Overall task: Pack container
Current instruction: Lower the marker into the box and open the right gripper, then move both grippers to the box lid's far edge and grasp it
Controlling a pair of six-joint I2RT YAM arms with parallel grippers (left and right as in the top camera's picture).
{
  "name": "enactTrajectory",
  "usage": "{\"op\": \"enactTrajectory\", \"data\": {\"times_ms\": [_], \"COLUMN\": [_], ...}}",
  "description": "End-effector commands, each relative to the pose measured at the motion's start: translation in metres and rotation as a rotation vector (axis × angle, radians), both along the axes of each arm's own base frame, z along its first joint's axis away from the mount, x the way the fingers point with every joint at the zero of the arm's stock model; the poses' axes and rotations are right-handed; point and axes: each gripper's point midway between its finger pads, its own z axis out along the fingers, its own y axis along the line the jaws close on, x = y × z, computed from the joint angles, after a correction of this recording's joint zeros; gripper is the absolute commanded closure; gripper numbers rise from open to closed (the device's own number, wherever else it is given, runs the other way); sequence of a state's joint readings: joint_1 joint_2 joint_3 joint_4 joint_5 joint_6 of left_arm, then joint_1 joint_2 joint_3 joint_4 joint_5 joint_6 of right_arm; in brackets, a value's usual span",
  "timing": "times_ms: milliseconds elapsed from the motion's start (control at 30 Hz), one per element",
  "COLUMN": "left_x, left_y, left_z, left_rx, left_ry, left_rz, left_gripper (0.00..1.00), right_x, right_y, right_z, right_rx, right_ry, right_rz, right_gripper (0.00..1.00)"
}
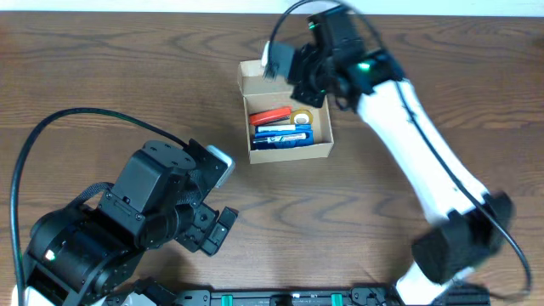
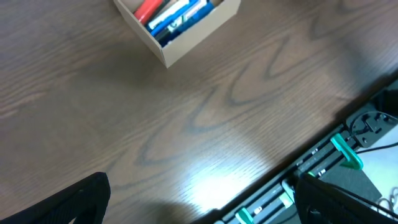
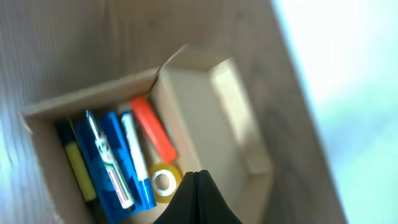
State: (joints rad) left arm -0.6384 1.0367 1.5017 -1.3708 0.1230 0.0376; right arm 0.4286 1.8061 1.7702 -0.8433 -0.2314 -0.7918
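Note:
The container (image 1: 289, 151) is a tan cardboard box, open, with its flap lid (image 1: 255, 75) raised at the far side. Inside lie a red pen (image 1: 270, 115), blue pens (image 1: 280, 136) and a yellow tape roll (image 1: 303, 117). My right gripper (image 1: 299, 92) is shut and empty, hovering over the box's far edge. In the right wrist view its closed tips (image 3: 198, 199) sit just right of the tape roll (image 3: 163, 182), beside the flap (image 3: 217, 118). My left gripper (image 1: 217, 228) is open and empty, well in front and left of the box (image 2: 186, 37).
The dark wood table (image 1: 102, 76) stretches around the box. A black rail with green clips (image 2: 323, 168) runs along the table's near edge. A black cable (image 1: 51, 127) loops over the left side.

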Motion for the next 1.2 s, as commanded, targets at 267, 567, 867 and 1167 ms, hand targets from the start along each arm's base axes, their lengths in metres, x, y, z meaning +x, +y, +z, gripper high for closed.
{"op": "enactTrajectory", "data": {"times_ms": [267,567,867,1167], "left_x": [0.052,0.124,0.201,0.264], "left_y": [0.023,0.026,0.028,0.008], "left_z": [0.021,0.019,-0.021,-0.085], "left_rx": [0.045,-0.079,-0.264,-0.373], "left_ry": [-0.207,-0.190,-0.042,0.084], "left_rz": [0.252,0.380,0.385,0.347], "left_gripper": [0.05,0.05,0.05,0.00], "right_x": [0.030,0.044,0.052,0.064], "right_y": [-0.092,-0.125,-0.133,-0.139], "right_z": [0.008,-0.020,-0.043,-0.084], "right_rx": [0.304,0.422,0.425,0.424], "right_ry": [0.249,0.417,0.469,0.556], "right_rz": [-0.611,-0.745,-0.791,-0.869], "right_gripper": [0.99,0.99,0.99,0.99]}}
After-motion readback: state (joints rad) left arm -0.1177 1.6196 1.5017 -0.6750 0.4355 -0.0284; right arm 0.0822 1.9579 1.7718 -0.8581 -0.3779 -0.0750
